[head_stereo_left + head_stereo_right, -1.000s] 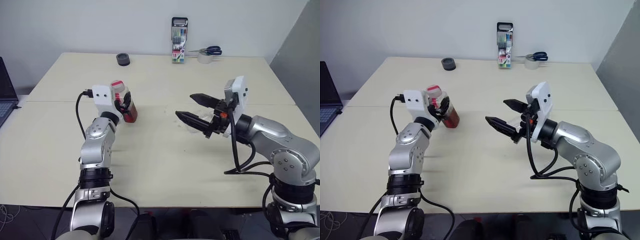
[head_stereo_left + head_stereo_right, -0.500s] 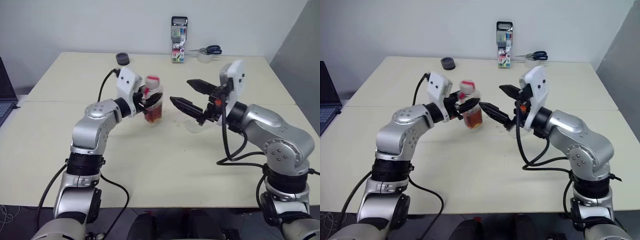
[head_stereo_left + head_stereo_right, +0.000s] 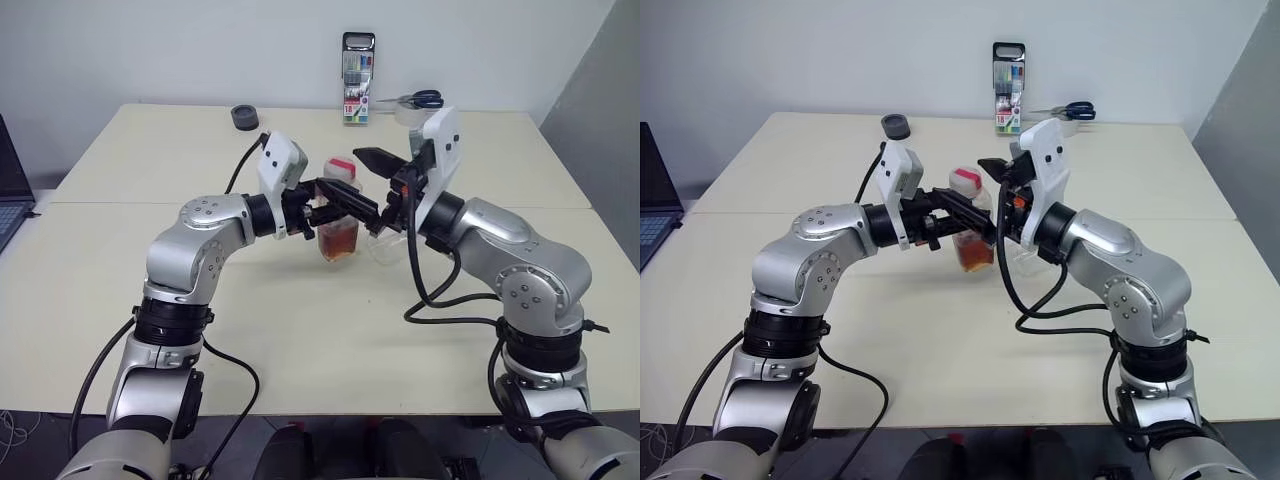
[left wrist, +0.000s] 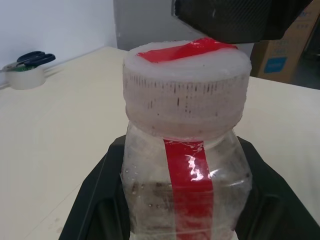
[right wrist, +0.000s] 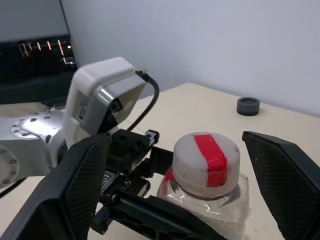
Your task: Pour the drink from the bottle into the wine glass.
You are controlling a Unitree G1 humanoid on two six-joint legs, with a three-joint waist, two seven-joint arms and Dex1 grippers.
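bottle (image 3: 338, 215), capped and part full of tea-coloured drink (image 3: 338, 242), held upright above desk (image 3: 300, 330) centre, pinched at the body by left gripper (image 3: 335, 205). right gripper (image 5: 175, 165) spread wide, fingers at 3 and 9 o'clock of the cap (image 5: 206, 165), not touching. likely light, thin-walled and slick, so best taken firmly by the ribbed cap to unscrew; wine glass (image 3: 385, 247) just at 3 o'clock of the bottle, fragile.
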